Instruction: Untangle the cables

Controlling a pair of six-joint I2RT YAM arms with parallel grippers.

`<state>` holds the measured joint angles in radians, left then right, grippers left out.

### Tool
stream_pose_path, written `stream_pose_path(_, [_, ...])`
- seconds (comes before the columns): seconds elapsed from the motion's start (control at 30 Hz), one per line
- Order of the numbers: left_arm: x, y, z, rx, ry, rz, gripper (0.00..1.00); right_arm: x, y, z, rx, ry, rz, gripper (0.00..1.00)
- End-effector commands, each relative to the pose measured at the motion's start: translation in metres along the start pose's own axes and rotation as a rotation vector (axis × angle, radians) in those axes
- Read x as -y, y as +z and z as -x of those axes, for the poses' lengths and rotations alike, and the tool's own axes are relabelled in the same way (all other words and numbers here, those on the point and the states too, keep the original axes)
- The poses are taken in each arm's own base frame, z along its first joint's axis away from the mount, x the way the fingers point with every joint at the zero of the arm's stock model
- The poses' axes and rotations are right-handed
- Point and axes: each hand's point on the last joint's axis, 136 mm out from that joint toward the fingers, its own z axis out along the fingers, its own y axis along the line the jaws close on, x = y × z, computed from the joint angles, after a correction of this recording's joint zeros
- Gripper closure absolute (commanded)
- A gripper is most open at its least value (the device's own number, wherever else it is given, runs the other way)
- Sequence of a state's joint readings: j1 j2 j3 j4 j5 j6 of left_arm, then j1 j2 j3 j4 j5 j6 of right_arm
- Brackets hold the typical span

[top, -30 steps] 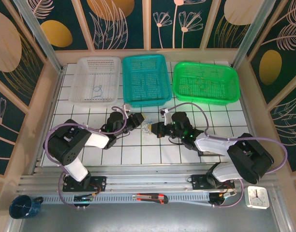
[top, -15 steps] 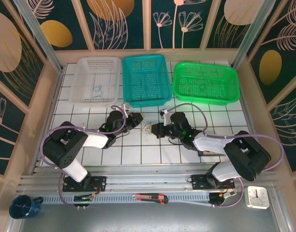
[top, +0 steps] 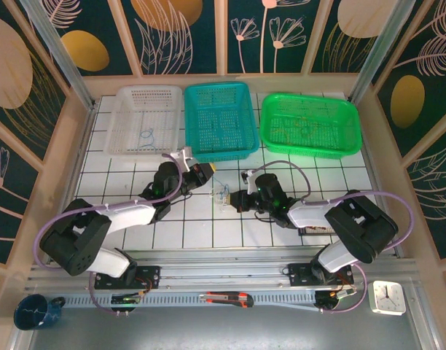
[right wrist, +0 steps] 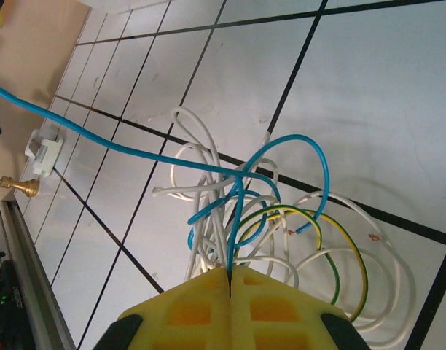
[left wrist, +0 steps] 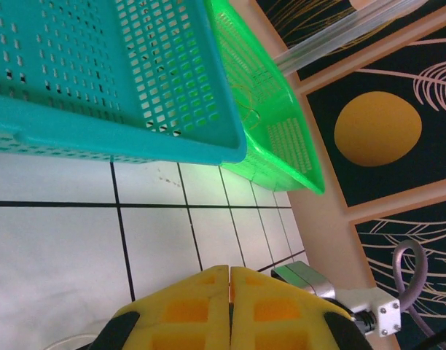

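Right tool (right wrist: pixel 230 274) grips the tangled cables (right wrist: pixel 240 175)

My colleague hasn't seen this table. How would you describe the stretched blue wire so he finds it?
On the white tiled table, before the teal basket, a small tangle of cables lies at the right gripper. The blue wire is pinched in that gripper and runs out straight, while the white wires and yellow-green wire lie curled.

From above, the cables (top: pixel 223 194) are too small to separate.
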<state>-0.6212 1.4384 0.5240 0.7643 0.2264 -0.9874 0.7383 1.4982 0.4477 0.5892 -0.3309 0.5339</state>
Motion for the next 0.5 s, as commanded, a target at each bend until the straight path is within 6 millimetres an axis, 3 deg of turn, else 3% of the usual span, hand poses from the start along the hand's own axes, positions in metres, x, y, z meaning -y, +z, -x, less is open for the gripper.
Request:
stream_pose_path(0.0, [0.018,-0.003,0.01,0.025,0.045,-0.031,1.0,0.005,0.0,0.003,0.019,0.002,-0.011,1.0])
stream_pose_path(0.13, [0.029,-0.005,0.014,0.026,0.054,-0.056,1.0,0.006,0.0,0.002,0.01,-0.004,-0.016,0.71])
stream_pose_path(0.2, [0.036,-0.005,0.015,0.016,0.063,-0.075,1.0,0.005,-0.002,0.004,0.011,-0.018,-0.018,0.61])
stream_pose_path(0.47, [0.056,-0.008,0.018,-0.013,0.086,-0.116,1.0,-0.032,-0.023,0.043,0.073,-0.126,0.026,0.49])
